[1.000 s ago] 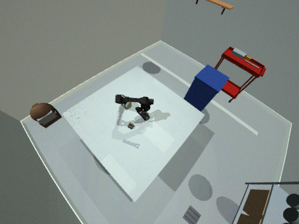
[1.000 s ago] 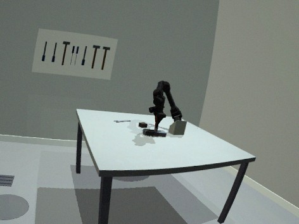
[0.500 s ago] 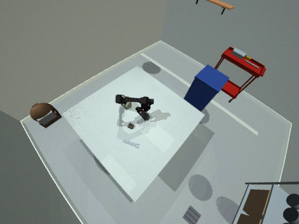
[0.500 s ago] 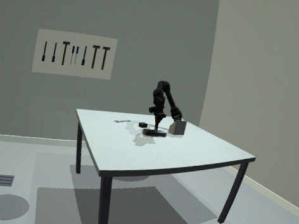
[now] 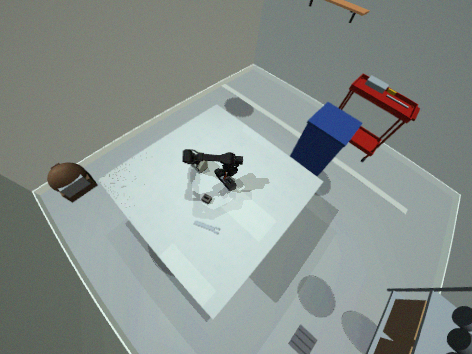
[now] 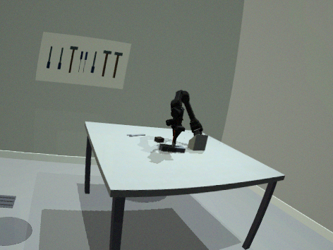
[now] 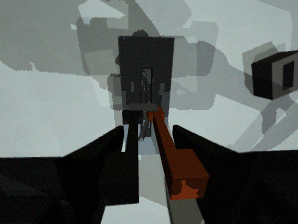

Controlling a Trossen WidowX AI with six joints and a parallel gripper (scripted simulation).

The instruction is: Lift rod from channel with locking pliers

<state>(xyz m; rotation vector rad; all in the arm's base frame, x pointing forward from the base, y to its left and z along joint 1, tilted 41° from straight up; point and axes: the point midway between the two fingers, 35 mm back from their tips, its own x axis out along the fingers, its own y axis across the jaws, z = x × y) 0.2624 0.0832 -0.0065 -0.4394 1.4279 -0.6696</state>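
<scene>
One small dark block stands near the channel, the pincer pinching the pliers' handles.

From here, a white table stands mid-room; top view: blue cabinet at two o'clock, red cart beyond, brown chair at nine.

My hand: matt black, plastic-looking. Pliers: one handle flat orange, smooth like plastic, the other dull black. Channel block: dark grey, matt. Surface: pale, smooth, low sheen. Its legs: dark, metal-looking.
</scene>
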